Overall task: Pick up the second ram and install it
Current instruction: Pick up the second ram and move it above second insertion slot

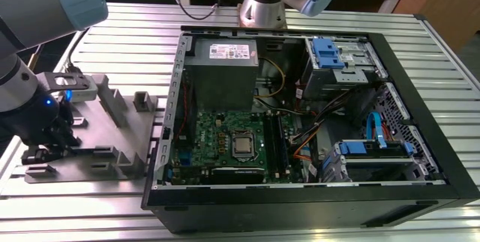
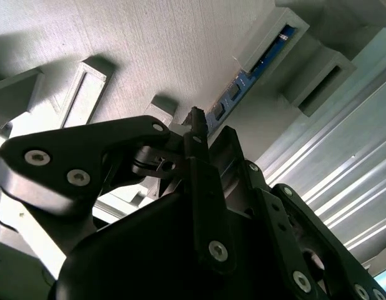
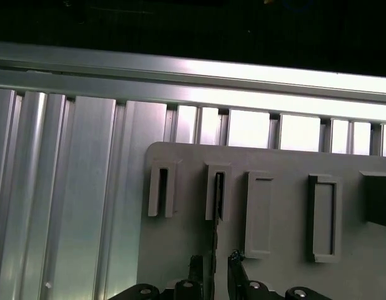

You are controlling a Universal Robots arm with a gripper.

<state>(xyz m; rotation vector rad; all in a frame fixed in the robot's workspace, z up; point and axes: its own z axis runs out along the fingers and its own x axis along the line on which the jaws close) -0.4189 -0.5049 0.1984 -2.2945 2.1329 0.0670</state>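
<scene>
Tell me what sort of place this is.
Likely a robotics lab for computer assembly: an open computer case lies on a ribbed aluminium table, a grey fixture tray sits beside it, and a robot arm hangs over the tray.

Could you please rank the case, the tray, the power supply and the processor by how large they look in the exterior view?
Largest to smallest:
1. case
2. tray, though the arm hides part of it
3. power supply
4. processor
</scene>
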